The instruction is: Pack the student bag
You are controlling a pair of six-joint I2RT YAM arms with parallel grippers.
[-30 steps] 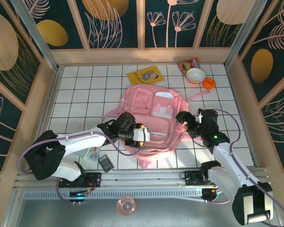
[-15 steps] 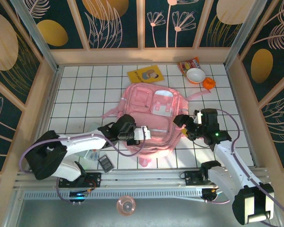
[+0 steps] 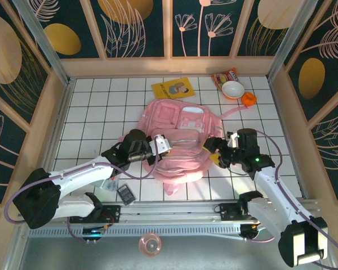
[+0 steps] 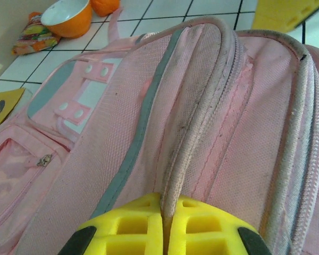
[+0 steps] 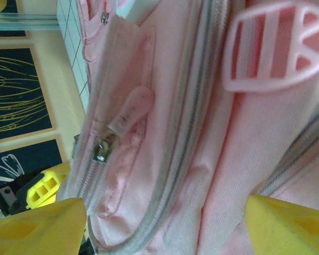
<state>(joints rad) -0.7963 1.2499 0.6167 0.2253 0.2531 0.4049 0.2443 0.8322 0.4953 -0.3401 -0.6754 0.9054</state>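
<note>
On the white tiled table a dark calculator is lying at 7 o'clock from the student bag. The pink bag itself is lying flat in the middle of the table, with its front pockets facing up. The left gripper is sitting at the 8 o'clock side of the bag. Its yellow pads are pressing fully together on a raised pink piping ridge of the bag. A yellow book is lying at 12 o'clock from the bag. The right gripper is sitting at the bag's 4 o'clock edge. Its fingers are standing wide apart and gripping nothing, with pink fabric showing between them. An orange bowl is resting at 2 o'clock.
</note>
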